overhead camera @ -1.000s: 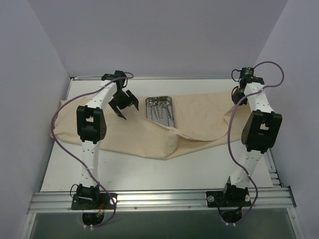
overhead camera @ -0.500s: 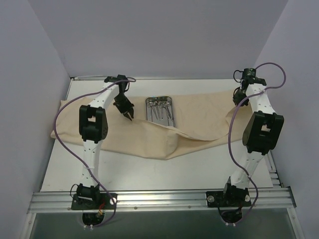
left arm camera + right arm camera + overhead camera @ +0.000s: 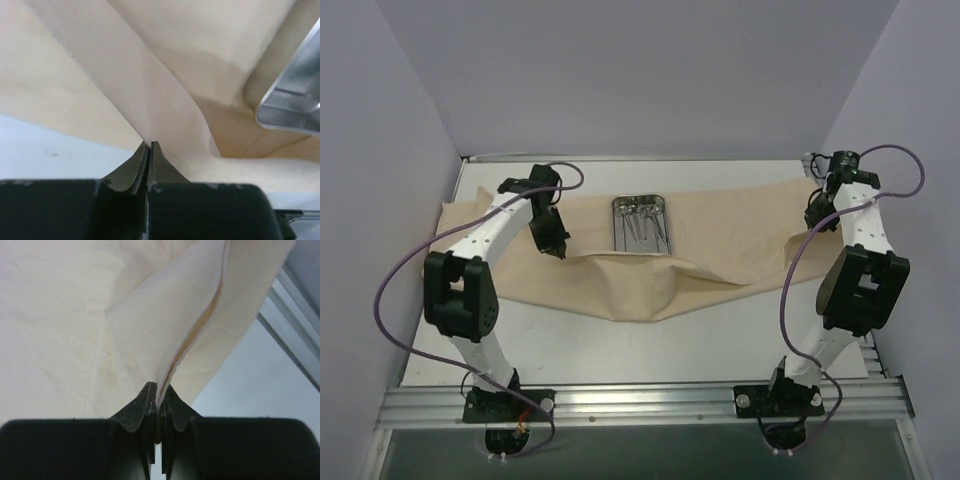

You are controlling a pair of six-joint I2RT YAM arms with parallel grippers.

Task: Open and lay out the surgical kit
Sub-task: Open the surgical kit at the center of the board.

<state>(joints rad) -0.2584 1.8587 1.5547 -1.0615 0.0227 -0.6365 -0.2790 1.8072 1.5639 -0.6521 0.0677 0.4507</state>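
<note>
The white table (image 3: 620,350) carries everything, and the steel tray (image 3: 613,215) sits toward its far side, roughly midway between the two arms. The beige cloth wrap (image 3: 720,225) is the biggest thing on it. It lies under the tray and runs out well to the tray's left and right, and a loose flap sags toward the arm bases in front of the tray's near edge. A raised crease crosses the cloth just in front of the tray.

The left arm (image 3: 480,240) reaches in from the tray's left, and the right arm (image 3: 860,240) stands well off to the tray's right.

The tray is small, shiny and rectangular, with its open side up. Thin silver instruments (image 3: 645,222) lie inside it. From overhead they are too small to sort scissors from forceps or tweezers.

The left gripper (image 3: 558,248) hangs just left of the tray's near-left corner, with its fingers pressed together on a pinched ridge of the cloth. In the wrist view the fabric rises straight out of the closed tips, with the tray's rounded corner close by on the right. The right gripper (image 3: 817,215) is well to the tray's right, at the cloth's right end. It is clamped on a doubled edge of the wrap, and both layers show between its tips.
</note>
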